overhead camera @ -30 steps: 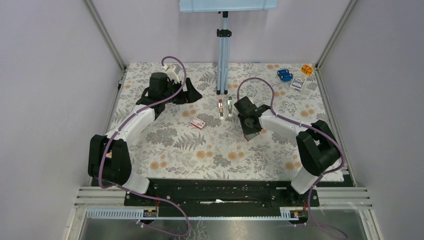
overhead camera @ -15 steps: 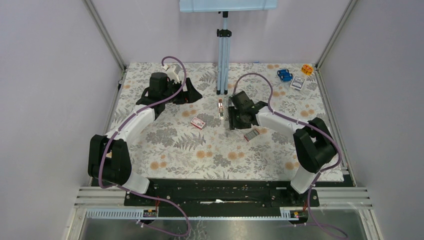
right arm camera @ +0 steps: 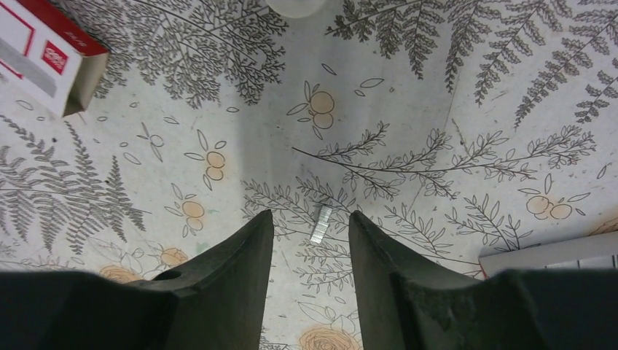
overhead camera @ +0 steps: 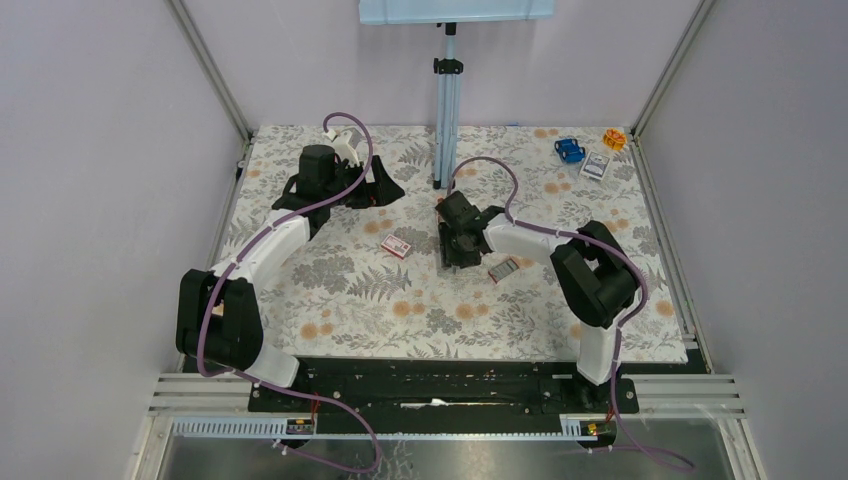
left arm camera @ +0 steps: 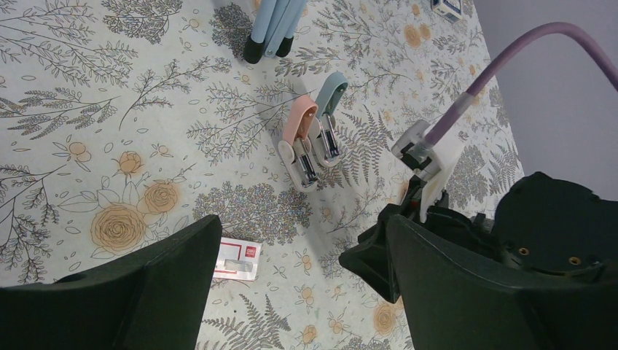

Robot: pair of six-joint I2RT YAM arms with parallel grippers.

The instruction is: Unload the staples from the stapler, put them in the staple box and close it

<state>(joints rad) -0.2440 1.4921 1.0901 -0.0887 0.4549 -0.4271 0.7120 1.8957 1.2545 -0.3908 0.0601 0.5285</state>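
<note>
Right gripper [right arm camera: 310, 219] low over the cloth [right arm camera: 437, 87], jaws apart, clamped on nothing. A short staple strip [right arm camera: 321, 223] lies flat between the fingertips, its length along the gap, likely so that closing pinches its long sides. Left gripper [left arm camera: 302, 233] jaws wide, empty, probably to leave the right arm room. Pink stapler [left arm camera: 301, 142] and teal stapler [left arm camera: 330, 109] lie hinged open, side by side, well ahead of the left jaws. Long axes parallel, coloured arms pointing away, metal channels nearer.
</note>
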